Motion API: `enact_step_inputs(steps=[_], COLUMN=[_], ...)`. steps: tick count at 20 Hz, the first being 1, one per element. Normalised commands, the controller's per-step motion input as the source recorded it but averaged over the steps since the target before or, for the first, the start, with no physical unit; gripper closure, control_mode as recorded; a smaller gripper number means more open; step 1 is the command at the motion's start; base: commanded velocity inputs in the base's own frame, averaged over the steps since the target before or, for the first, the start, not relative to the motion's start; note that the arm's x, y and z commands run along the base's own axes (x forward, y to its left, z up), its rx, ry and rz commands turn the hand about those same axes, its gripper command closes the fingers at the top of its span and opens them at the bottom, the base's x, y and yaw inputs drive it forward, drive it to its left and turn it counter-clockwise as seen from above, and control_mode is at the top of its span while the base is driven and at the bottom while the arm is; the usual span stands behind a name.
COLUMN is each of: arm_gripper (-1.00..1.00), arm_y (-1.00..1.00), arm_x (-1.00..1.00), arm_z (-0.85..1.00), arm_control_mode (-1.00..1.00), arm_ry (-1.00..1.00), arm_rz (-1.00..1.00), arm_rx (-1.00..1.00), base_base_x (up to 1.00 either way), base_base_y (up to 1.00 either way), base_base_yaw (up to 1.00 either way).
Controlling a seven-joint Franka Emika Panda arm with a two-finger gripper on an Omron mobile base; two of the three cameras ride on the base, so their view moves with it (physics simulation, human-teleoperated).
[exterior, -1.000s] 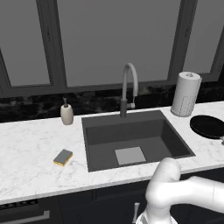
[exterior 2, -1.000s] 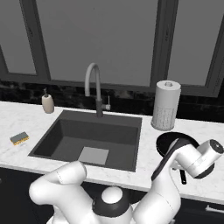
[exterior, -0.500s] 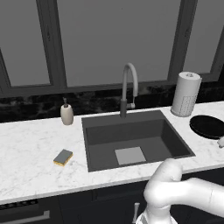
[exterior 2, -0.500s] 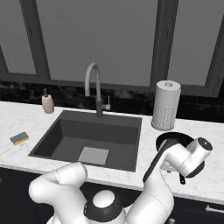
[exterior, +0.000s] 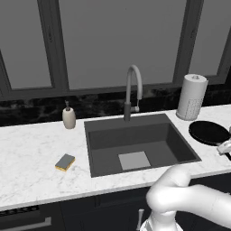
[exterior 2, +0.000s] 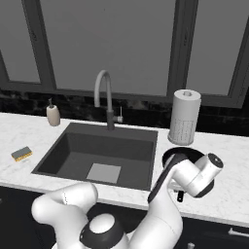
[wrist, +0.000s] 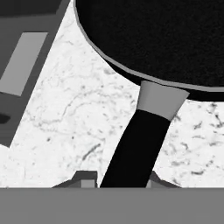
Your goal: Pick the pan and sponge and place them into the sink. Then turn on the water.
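The black pan (exterior: 208,132) lies on the counter right of the sink (exterior: 131,137), in front of the paper towel roll. In the hand view its bowl (wrist: 153,39) spans the top and its dark handle (wrist: 140,144) runs down between my gripper's (wrist: 120,183) two fingertips, which stand open close on either side of it. From the right base view my hand hangs over the pan's (exterior 2: 181,154) near edge and hides part of it. The grey-and-yellow sponge (exterior: 65,162) rests on the counter left of the sink. No water runs from the gooseneck faucet (exterior: 133,90).
A beige soap dispenser (exterior: 68,118) stands at the back left of the basin. The white paper towel roll (exterior: 191,97) stands behind the pan. The counter's front edge lies just below the pan handle. The sink corner (wrist: 48,17) lies up-left of the hand.
My hand has moved left and slightly down over the pan's handle end. The pan has shifted slightly left, toward the sink; sponge and faucet have stayed where they were.
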Motion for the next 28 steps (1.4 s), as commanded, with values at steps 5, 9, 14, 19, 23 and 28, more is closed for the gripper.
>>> enact_step_inputs(steps=[5, 9, 14, 19, 23, 28], arm_gripper=[1.0, 1.0, 1.0, 1.0, 1.0, 1.0], arm_y=[1.0, 1.0, 0.9, 0.47, 0.41, 0.49], arm_x=[-0.1, 0.04, 0.08, 0.03, 0.01, 0.0], arm_z=[0.0, 0.11, 0.09, 0.0, 0.02, 0.1], arm_control_mode=[-1.0, -1.0, -1.0, -1.0, -1.0, -1.0], arm_ry=[0.08, 0.16, 0.05, 0.0, 0.0, 0.01], arm_rz=[0.07, 0.19, 0.31, 0.44, 0.45, 0.41], arm_rx=[0.08, -0.05, -0.11, -0.01, 0.0, -0.01], base_base_x=[0.0, 0.0, 0.0, 0.0, 0.0, 0.0], base_base_y=[0.0, 0.0, 0.0, 0.0, 0.0, 0.0], base_base_yaw=[0.0, 0.0, 0.0, 0.0, 0.0, 0.0])
